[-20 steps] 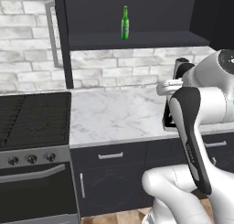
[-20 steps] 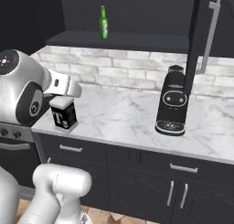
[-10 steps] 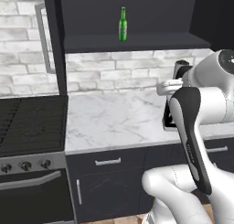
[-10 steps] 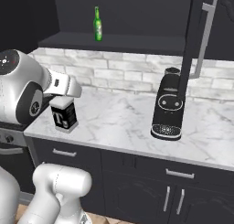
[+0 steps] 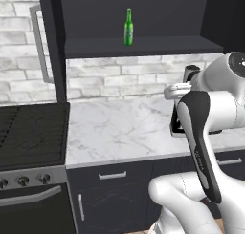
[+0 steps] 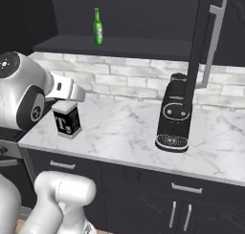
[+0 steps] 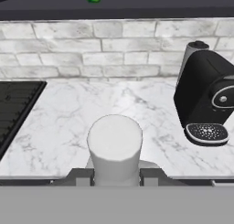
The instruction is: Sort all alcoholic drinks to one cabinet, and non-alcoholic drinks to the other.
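Hand view: claw (image 7: 115, 175) clamps pale bottle (image 7: 114, 147) above marble counter (image 7: 68, 113), brick wall behind.

Counter (image 5: 119, 128) is showing polished white marble with grey veining. Backsplash (image 6: 129, 78) is looking like rough matt whitewashed brick. Beer bottle (image 5: 128, 27) is reading as glossy green glass at 12 o'clock. Coffee machine (image 7: 205, 102) is showing black plastic, semi-gloss. Cabinet door handle (image 6: 214, 42) is looking like brushed metal. Squat bottle (image 7: 114, 143) is appearing pale and matt.

Base driven sideways: whole scene shifted. Green beer bottle (image 5: 128, 27) now nearer frame centre in left base view; coffee machine (image 6: 174, 114) further left in right base view.
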You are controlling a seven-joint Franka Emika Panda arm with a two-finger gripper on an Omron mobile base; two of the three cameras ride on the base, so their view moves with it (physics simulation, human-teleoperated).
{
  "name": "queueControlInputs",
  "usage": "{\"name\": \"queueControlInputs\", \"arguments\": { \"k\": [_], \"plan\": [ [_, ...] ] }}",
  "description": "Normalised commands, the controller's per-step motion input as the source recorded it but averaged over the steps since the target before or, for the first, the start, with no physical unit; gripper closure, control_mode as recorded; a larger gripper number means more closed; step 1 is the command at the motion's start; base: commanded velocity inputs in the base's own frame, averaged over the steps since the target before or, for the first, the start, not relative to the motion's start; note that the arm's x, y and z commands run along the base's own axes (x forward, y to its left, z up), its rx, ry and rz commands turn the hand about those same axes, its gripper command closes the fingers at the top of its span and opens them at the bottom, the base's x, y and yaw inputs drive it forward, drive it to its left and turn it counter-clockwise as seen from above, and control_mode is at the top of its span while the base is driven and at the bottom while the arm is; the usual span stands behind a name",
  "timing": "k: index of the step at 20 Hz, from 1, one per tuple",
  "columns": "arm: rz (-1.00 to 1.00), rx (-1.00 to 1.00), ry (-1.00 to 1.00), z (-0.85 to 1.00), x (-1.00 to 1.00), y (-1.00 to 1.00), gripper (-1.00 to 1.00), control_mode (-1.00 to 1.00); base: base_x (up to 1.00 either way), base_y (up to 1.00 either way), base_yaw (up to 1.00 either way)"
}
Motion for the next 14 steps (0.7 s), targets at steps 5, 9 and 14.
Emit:
{"name": "queueControlInputs", "arguments": {
  "k": [5, 9, 14],
  "plan": [
    [0.0, 0.0, 0.0, 0.0, 0.0, 0.0, 1.0, 1.0, 0.31, -0.32, 0.0],
    [0.0, 0.0, 0.0, 0.0, 0.0, 0.0, 1.0, 1.0, 0.31, -0.33, 0.0],
    [0.0, 0.0, 0.0, 0.0, 0.0, 0.0, 1.0, 1.0, 0.32, -0.31, 0.0]
  ]
}}
